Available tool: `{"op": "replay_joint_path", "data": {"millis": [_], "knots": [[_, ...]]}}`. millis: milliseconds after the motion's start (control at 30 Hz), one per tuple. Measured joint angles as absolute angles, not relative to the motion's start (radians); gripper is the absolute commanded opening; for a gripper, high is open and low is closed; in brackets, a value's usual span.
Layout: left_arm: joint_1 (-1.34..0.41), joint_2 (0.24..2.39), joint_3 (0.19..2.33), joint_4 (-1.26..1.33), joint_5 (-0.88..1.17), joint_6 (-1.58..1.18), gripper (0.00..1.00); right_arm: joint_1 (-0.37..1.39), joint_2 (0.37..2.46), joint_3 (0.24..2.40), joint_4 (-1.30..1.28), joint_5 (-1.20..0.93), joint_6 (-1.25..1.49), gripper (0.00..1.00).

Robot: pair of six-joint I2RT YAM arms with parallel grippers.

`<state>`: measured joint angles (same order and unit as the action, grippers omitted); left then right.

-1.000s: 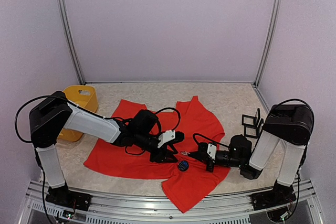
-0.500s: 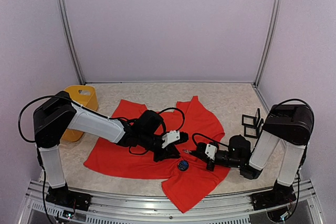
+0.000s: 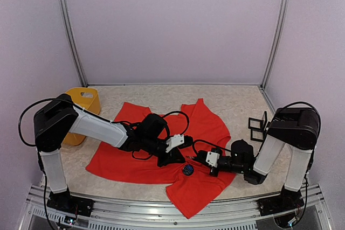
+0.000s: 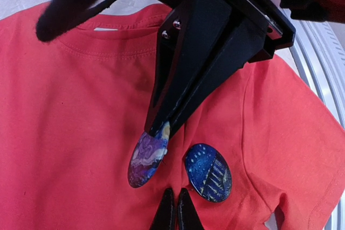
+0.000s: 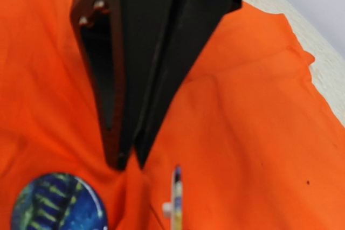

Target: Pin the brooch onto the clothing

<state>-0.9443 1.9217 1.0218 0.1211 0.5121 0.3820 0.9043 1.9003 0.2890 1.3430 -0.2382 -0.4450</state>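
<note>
The clothing [image 3: 135, 157] is a red T-shirt spread flat on the table, also filling the left wrist view [image 4: 70, 111] and the right wrist view [image 5: 253, 111]. My right gripper [image 3: 207, 159] [image 4: 157, 127] is shut on the brooch [image 4: 147, 160], a purple oval badge held tilted just above the shirt; it shows edge-on in the right wrist view [image 5: 176, 197]. My left gripper [image 3: 179, 158] [image 4: 176, 208] [image 5: 127, 164] faces it, tips down on the shirt and shut on a small raised fold of fabric. A blue oval brooch [image 3: 187, 170] [image 4: 208, 172] [image 5: 56, 203] lies flat on the shirt beside both grippers.
A yellow bin [image 3: 82, 102] stands at the left edge beyond the shirt's sleeve. A small black frame stand [image 3: 259, 124] sits at the right by the right arm. A metal rail [image 3: 161, 220] runs along the near edge.
My left gripper's jaws have closed on the shirt. My right gripper has slid a little to the left with the purple brooch, closer to the left gripper.
</note>
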Motion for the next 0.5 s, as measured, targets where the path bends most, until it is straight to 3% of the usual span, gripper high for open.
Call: {"op": "replay_joint_path", "data": {"millis": [500], "knots": [[-0.944, 1.920, 1.016, 0.134, 0.535, 0.348, 0.00, 0.926, 1.888, 0.278, 1.348, -0.268, -0.439, 0.00]]}}
